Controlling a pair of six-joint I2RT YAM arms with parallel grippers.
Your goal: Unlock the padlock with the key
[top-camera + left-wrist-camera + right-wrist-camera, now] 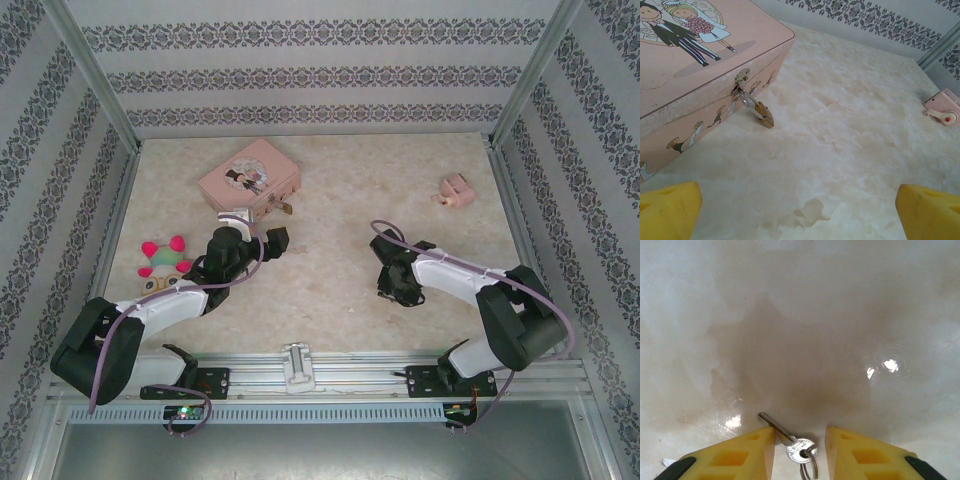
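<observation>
- While the R gripper [800,434] sits low w/ fingers apart either side of the key [790,439], the step in hand is prob. the pick-up. The key lies flat on the table [800,315], not yet pinched.
- Wrist view: blade points to approx 10 o'clock, round head at the 4 o'clock end, btwn the fingers.
- Best to close on the head, not the thin blade, so the blade sticks out free for the keyhole. A flat sliver on a smooth top may skid, so close slowly.
- L gripper [800,202] is spread wide, holding nothing. The padlock [763,112] is at its 11 o'clock, hanging from the hasp [741,77] of the tin [690,75].
- The padlock looks free to swing, so L should prob. steady its body before R brings the key.
</observation>
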